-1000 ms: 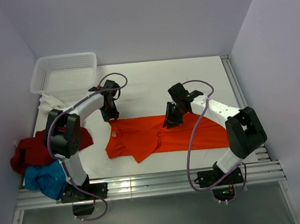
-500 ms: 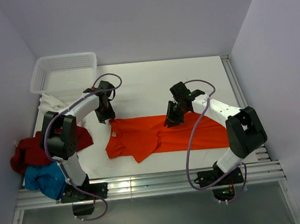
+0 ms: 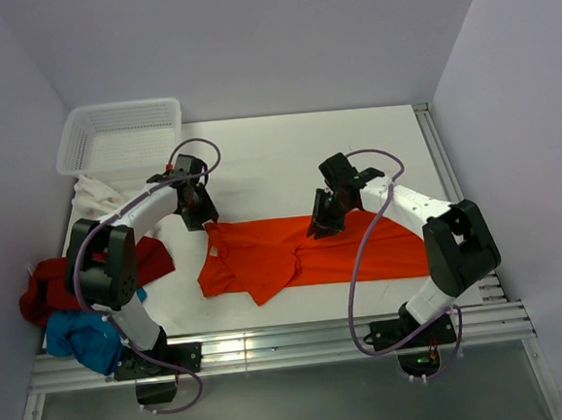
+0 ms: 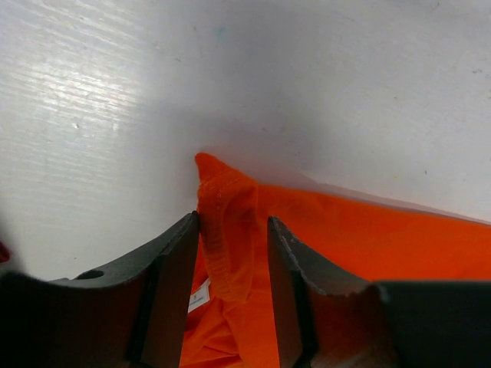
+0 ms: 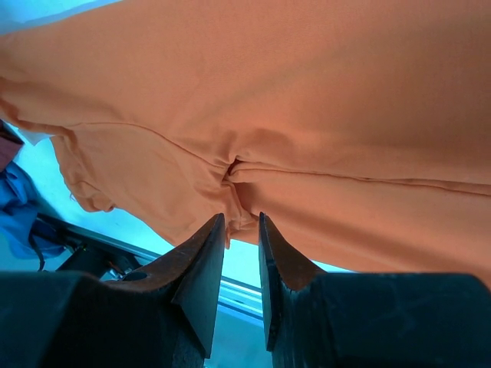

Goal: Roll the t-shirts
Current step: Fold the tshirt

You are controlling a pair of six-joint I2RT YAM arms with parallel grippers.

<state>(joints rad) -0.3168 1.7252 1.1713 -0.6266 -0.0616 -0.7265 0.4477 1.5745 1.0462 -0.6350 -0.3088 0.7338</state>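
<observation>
The bright orange t-shirt (image 3: 304, 252) lies spread across the middle of the table, its collar end to the left. My left gripper (image 3: 204, 216) stands open at the shirt's top left corner. In the left wrist view the ribbed collar fold (image 4: 226, 230) lies loose between the fingers of my left gripper (image 4: 232, 222). My right gripper (image 3: 319, 224) is at the shirt's upper edge near the middle, part open and empty above the orange t-shirt (image 5: 307, 100); in its own view the cloth puckers at the tips of the right gripper (image 5: 241, 218).
A dark red t-shirt (image 3: 58, 281), a blue one (image 3: 81, 333) and a white one (image 3: 95, 193) lie heaped at the left edge. A white mesh basket (image 3: 119, 135) stands at the back left. Metal rails run along the front edge (image 3: 291, 340) and right edge (image 3: 442, 158).
My left gripper's jaws have spread apart off the collar corner, and that arm has drawn slightly back and left. The right gripper has kept still above the cloth.
</observation>
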